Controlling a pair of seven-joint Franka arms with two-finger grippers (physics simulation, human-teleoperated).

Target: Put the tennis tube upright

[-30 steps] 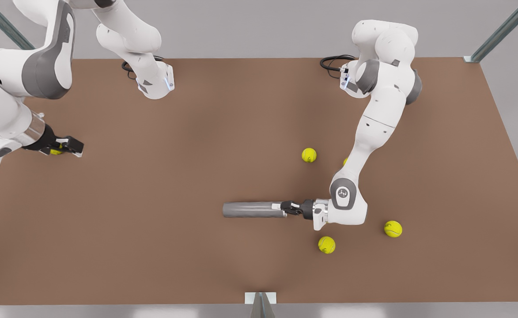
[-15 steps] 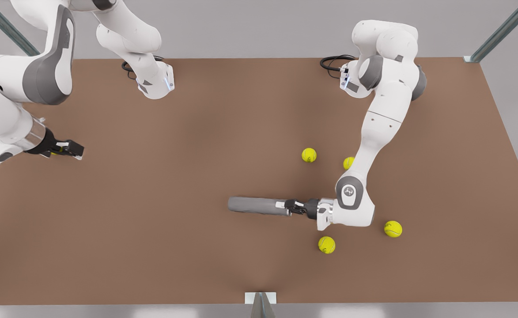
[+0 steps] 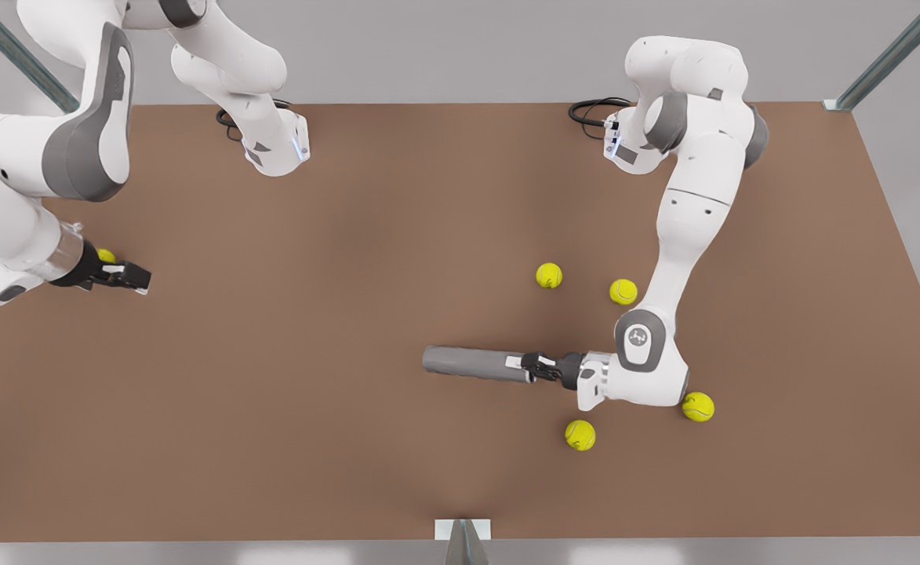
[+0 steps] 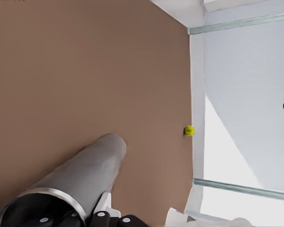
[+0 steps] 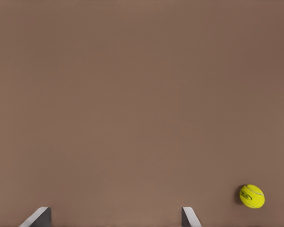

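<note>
My left gripper [image 3: 524, 364] pinches the tennis tube [image 3: 475, 364] by its open rimmed end; the tube is still lying nearly flat over the table [image 3: 350, 439], so tipping it upright is yet to be done. Far off, my right gripper [image 3: 134, 276] waits, fingers spread, beside a tennis ball [image 3: 105, 256].

A big brown table [image 3: 350, 329] holds five yellow tennis balls [image 3: 549, 275]. The grey tennis tube [image 3: 475, 364] lies flat near the middle. One ball sits far off by the front view's left edge.
</note>
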